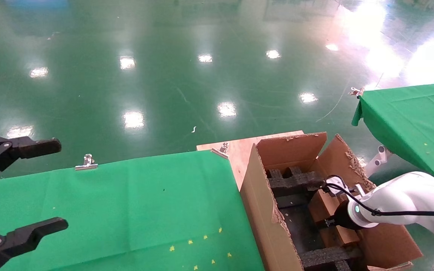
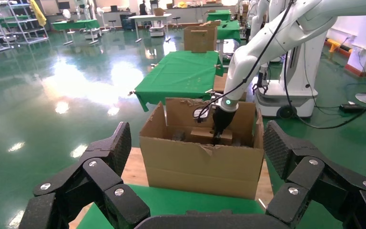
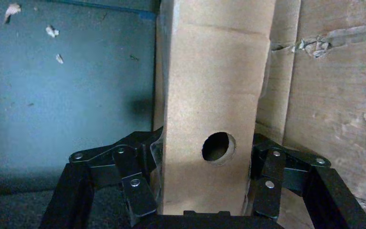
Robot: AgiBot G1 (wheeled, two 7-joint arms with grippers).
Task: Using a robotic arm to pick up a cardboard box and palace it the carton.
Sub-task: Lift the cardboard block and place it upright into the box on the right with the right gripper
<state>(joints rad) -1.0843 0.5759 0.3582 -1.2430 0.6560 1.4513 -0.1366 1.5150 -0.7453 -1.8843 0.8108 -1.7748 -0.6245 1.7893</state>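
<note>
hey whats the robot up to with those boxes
The robot's right gripper is shut on a small cardboard box with a round hole, holding it down inside the large open carton, between the black foam inserts. The box is not released yet. The carton stands beside a table with a green cloth. The left gripper hangs open over that table, idle.
</note>
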